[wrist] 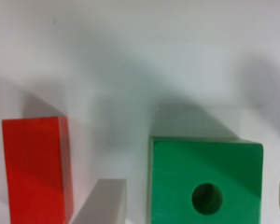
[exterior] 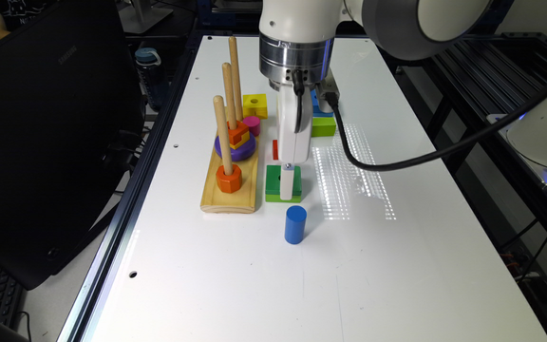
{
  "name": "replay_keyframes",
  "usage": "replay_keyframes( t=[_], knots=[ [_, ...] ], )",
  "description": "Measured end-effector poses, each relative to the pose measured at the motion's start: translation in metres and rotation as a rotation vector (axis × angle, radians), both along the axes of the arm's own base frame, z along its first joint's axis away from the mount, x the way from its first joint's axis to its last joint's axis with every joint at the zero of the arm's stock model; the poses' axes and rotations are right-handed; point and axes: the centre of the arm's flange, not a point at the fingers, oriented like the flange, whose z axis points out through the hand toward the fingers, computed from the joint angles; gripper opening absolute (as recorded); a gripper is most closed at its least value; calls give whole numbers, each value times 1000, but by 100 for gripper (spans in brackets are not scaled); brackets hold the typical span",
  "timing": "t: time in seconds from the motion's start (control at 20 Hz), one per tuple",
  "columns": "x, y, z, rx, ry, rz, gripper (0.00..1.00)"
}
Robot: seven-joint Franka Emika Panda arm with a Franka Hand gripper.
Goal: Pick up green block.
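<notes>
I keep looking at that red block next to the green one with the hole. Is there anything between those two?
Yes. In the wrist view, one of the robot's pale fingers comes down onto bare white table between the red block and the green block.

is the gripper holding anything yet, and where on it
Nothing is held yet. In the wrist view the fingers stand on either side of the green block, with a gap between them and its sides; the block lies flat on a lighter green block.
</notes>
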Motion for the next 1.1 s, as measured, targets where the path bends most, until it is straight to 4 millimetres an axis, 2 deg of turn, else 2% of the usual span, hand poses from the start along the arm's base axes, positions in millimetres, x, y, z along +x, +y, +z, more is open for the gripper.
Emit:
replay_keyframes(
  t=[0.5, 0.75, 1.1],
  knots=[
    [2, 0, -3, 1, 2, -1, 100],
    [2, -1, -24, 6, 4, 0, 100],
    [4, 1, -23, 2, 0, -2, 100]
  ],
)
